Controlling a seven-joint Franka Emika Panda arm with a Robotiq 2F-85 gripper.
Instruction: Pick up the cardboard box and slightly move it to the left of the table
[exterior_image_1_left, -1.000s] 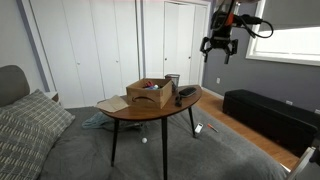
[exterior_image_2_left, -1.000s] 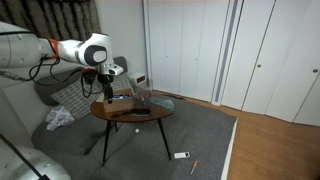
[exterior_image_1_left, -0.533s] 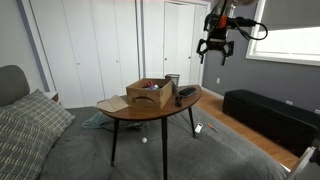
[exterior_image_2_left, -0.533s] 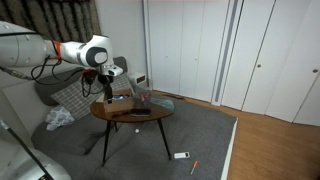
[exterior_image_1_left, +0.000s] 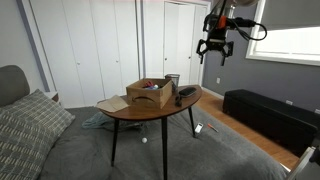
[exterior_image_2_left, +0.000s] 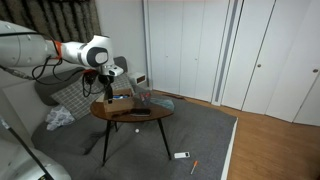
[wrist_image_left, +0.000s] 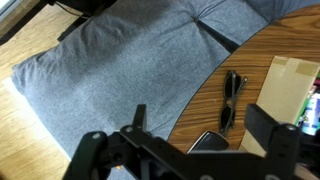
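jaws: mine spread wide; gripping nothing; touching nothing | place: high over the worktop (exterior_image_1_left: 165, 112) edge | cardboard box (exterior_image_1_left: 148, 93): on worktop, well below me

In an exterior view, the cardboard box (exterior_image_1_left: 148, 93) sits on the left half of the table (exterior_image_1_left: 170, 108), with a dark object (exterior_image_1_left: 186, 94) just to its right. The gripper (exterior_image_1_left: 213, 55) hangs high above the table's right end, well apart from the box. A bench (exterior_image_1_left: 262, 112) lies far right and a cushion (exterior_image_1_left: 30, 125) near left.
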